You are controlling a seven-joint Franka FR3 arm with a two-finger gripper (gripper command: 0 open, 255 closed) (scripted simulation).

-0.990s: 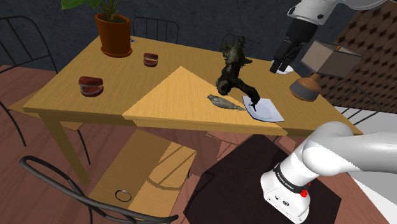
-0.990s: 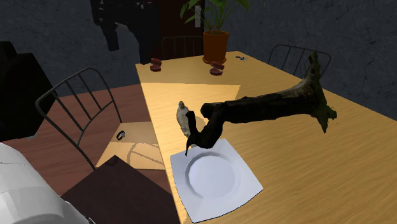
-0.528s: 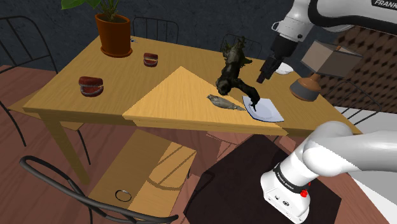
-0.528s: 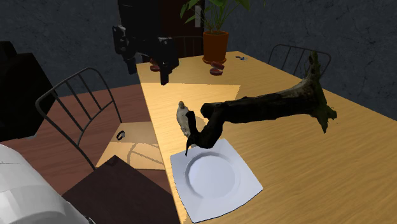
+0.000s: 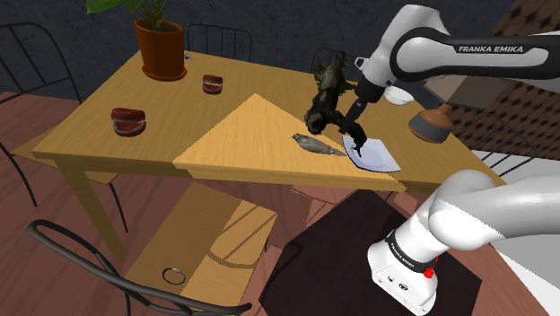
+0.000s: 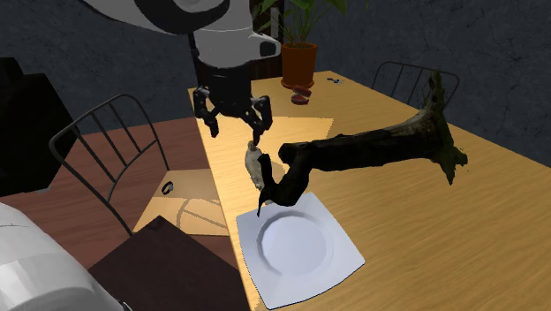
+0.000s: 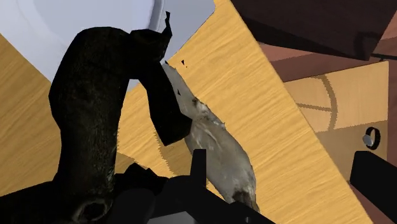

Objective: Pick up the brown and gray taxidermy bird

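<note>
Bird [image 6: 254,163] lies flat on the bench [image 6: 424,230] near its edge, touching or nearly touching the dark branch [image 6: 371,150] and close to the white plate [image 6: 309,252]. Gripper [image 6: 236,135] hovers just above it, fingers spread, holding nothing. Approach step. Next: descend, straddle the body clear of the branch, then close.

Bird [image 6: 254,165] hemmed by dark branch [image 6: 371,150] one side; other side open.
</note>
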